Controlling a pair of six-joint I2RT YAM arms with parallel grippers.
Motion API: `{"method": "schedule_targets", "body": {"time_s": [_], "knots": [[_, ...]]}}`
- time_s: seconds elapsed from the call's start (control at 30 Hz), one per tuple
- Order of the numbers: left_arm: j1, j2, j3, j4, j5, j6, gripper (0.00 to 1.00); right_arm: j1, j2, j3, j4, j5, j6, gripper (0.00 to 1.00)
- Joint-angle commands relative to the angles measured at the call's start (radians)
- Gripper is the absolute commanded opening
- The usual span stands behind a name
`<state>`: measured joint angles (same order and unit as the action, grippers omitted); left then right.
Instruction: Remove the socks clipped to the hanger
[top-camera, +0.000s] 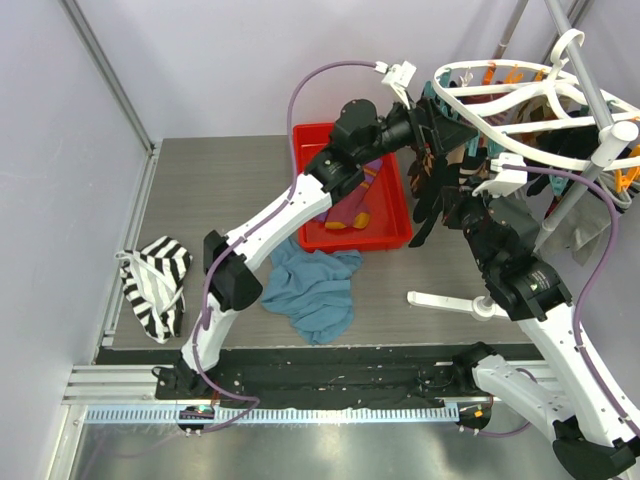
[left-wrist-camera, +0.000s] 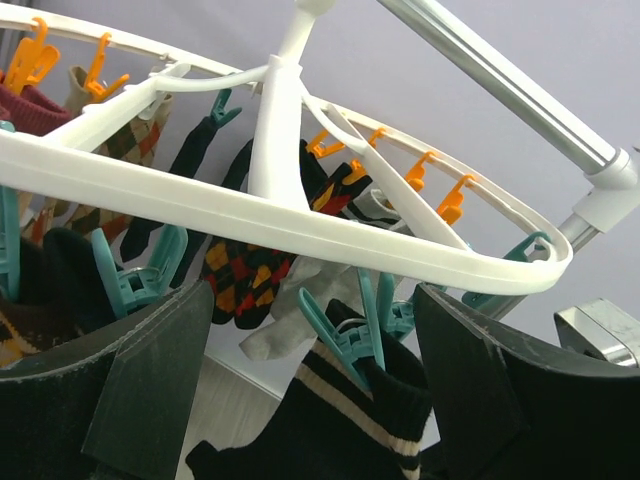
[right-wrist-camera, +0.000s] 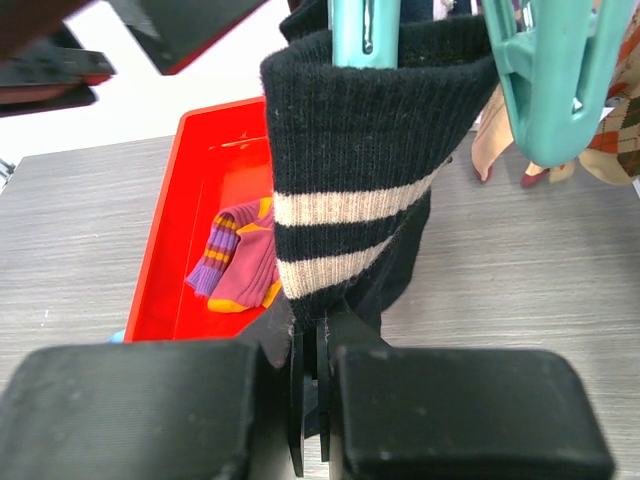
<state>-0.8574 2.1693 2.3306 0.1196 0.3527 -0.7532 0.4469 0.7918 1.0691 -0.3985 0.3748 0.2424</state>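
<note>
Under the hanger (left-wrist-camera: 270, 215), over the far right of the table (top-camera: 220, 190), a black sock (right-wrist-camera: 350, 150) with two cream bands is held by a teal clip (right-wrist-camera: 365, 25), whose top is cut off by the frame edge. The sock is hung with its long axis vertical, ribbed end up. Its lower end is hidden behind the right gripper (right-wrist-camera: 310, 350), whose jaws are pressed together on the fabric. The left gripper (left-wrist-camera: 315, 300) is held below the rim, jaws wide apart. From above, the right fingers are lost among dark socks (top-camera: 440, 190). Two purple-and-orange socks are seen lying in the red tray (right-wrist-camera: 160, 240).
</note>
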Motion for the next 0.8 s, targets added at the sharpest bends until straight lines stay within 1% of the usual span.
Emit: {"method": "schedule_targets", "body": {"time_s": [0.0,0.2,0.3,0.33,0.4,0.43,0.5,0.53,0.6,0.63,0.7,0.73,0.77], "knots": [[-0.011,0.029,0.073,0.063,0.019,-0.011,0.84,-0.004,-0.012,0.011,0.043,-0.025,0.011,0.02],[-0.019,0.046,0.082,0.080,0.016,-0.017,0.78,-0.005,-0.005,0.014,0.043,-0.037,0.012,0.02],[-0.020,0.047,0.088,0.084,0.009,-0.018,0.70,-0.005,-0.009,0.014,0.043,-0.040,0.011,0.02],[-0.020,0.046,0.088,0.087,0.005,-0.018,0.64,-0.004,-0.009,0.012,0.041,-0.039,0.011,0.02],[-0.020,0.044,0.090,0.089,-0.001,-0.020,0.57,-0.004,-0.009,0.009,0.041,-0.042,0.011,0.02],[-0.020,0.046,0.092,0.089,-0.003,-0.023,0.49,-0.004,-0.011,0.009,0.040,-0.048,0.011,0.02],[-0.020,0.047,0.095,0.080,-0.014,-0.026,0.41,-0.005,-0.012,0.002,0.035,-0.048,0.011,0.02],[-0.020,0.049,0.098,0.074,-0.021,-0.028,0.32,-0.004,-0.020,-0.001,0.035,-0.047,0.011,0.02],[-0.020,0.052,0.098,0.068,-0.024,-0.031,0.24,-0.005,-0.029,-0.011,0.030,-0.045,0.011,0.02],[-0.020,0.056,0.101,0.065,-0.026,-0.034,0.17,-0.004,-0.032,-0.012,0.029,-0.045,0.009,0.02],[-0.020,0.063,0.105,0.063,-0.027,-0.040,0.11,-0.005,-0.039,-0.011,0.012,-0.047,0.008,0.02],[-0.020,0.066,0.111,0.063,-0.027,-0.043,0.05,-0.004,-0.040,-0.011,0.006,-0.045,0.006,0.02],[-0.019,0.070,0.116,0.063,-0.027,-0.049,0.02,-0.002,-0.045,-0.011,-0.003,-0.048,0.008,0.02]]}}
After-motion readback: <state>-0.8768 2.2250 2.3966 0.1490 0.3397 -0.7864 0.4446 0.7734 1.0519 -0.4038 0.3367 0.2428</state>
